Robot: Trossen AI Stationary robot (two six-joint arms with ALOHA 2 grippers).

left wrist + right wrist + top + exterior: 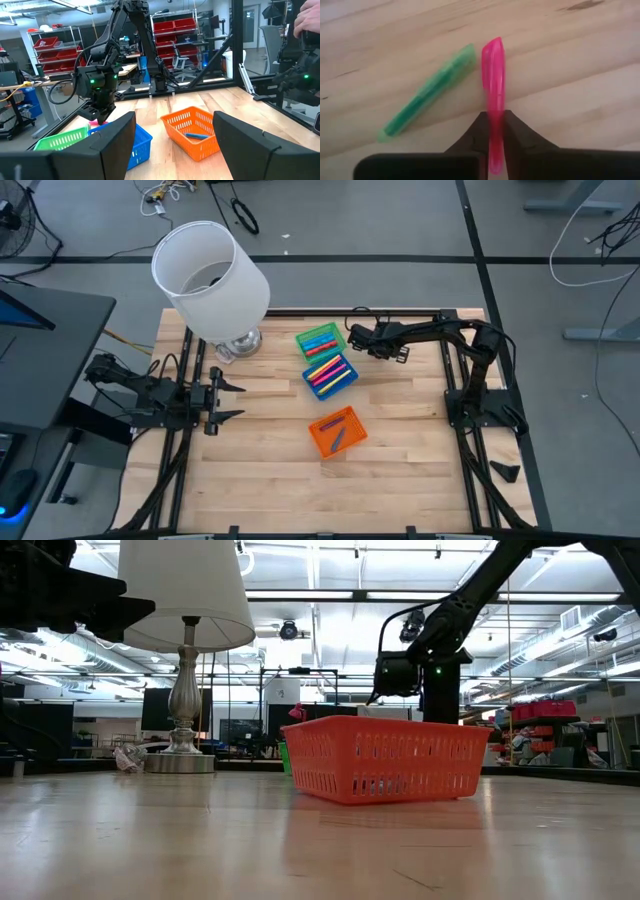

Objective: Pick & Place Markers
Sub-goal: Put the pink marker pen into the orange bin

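Observation:
Three trays sit mid-table: a green tray (320,340) and a blue tray (330,373) holding several markers, and an orange tray (337,430) with a couple of dark markers. My right gripper (355,337) reaches in from the right, just right of the green tray, and is shut on a pink marker (493,75). A green marker (427,102) lies flat on the wood beside it. My left gripper (232,400) waits open near the table's left side, touching nothing. My right gripper pinches the pink marker between its two fingers (517,132) at its near part (494,122). The marker runs along the fingers and sticks out past their tips. Whether its free end (493,45) rests on the wood or hangs clear, I cannot tell.
A lamp with a big white shade (210,275) stands on its metal base (238,345) at the far left of the table, close to the green tray. Bare wood lies near and right of the orange tray. A person's hand (305,20) shows beyond the table.

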